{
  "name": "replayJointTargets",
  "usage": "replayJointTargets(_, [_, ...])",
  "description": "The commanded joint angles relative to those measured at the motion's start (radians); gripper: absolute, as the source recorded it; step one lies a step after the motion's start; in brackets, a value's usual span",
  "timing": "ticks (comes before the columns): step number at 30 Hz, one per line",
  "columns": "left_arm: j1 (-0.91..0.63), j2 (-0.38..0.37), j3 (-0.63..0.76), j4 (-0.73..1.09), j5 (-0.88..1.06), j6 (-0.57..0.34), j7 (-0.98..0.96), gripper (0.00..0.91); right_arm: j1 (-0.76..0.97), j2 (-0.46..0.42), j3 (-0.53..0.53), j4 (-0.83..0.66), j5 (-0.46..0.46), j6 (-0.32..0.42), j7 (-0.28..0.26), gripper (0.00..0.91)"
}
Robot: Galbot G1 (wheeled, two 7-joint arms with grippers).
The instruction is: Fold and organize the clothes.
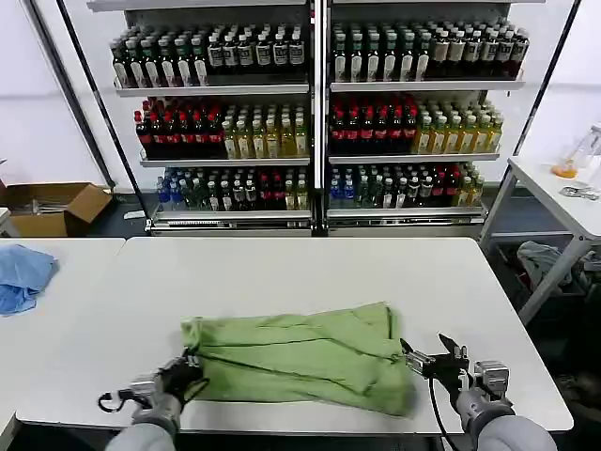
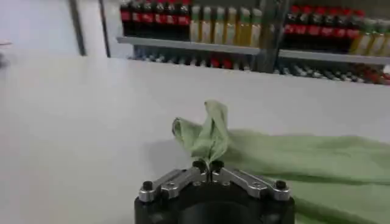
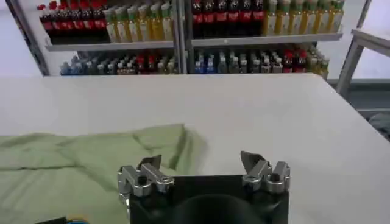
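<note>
Pinching a raised corner of the light green cotton polo shirt (image 1: 305,355) lying bundled at lower centre on the white table (image 1: 282,268), the left gripper (image 2: 208,165) could lose that thin fold, while the right gripper (image 1: 427,357), spread wide, holds nothing.

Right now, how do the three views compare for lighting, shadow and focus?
Head view: even overhead light, only a soft shadow under the polo shirt on the white table. Left wrist view: the left gripper, jaws shut on a raised corner of the shirt, is sharp; the bottle shelves behind are soft. Right wrist view: the right gripper, jaws open, reads clearly.
</note>
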Motion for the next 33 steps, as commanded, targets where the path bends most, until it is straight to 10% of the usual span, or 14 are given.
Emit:
replayJointTargets(1, [0.012,0.151,-0.335,-0.028,-0.157,0.003,-0.004,0.020,0.023,-0.003,-0.004,-0.009,0.006,0.000,0.001,0.907])
replayJointTargets(10, [-0.022,0.215,-0.451,-0.135,-0.381,0.031,-0.004,0.020,0.053,-0.012,-0.022,-0.024,0.011,-0.002,0.004,0.907])
replayJointTargets(21, [-0.013,0.052,-0.073,-0.349,-0.604,0.034,0.026,0.020,0.076,-0.023,-0.048,-0.030,0.012,-0.004,0.009,0.907])
replayJointTargets(33, [-0.180,-0.084,0.209,-0.094,-0.455,0.009,0.014,0.020,0.069,-0.017,-0.043,-0.027,0.007,-0.003,0.008,0.907])
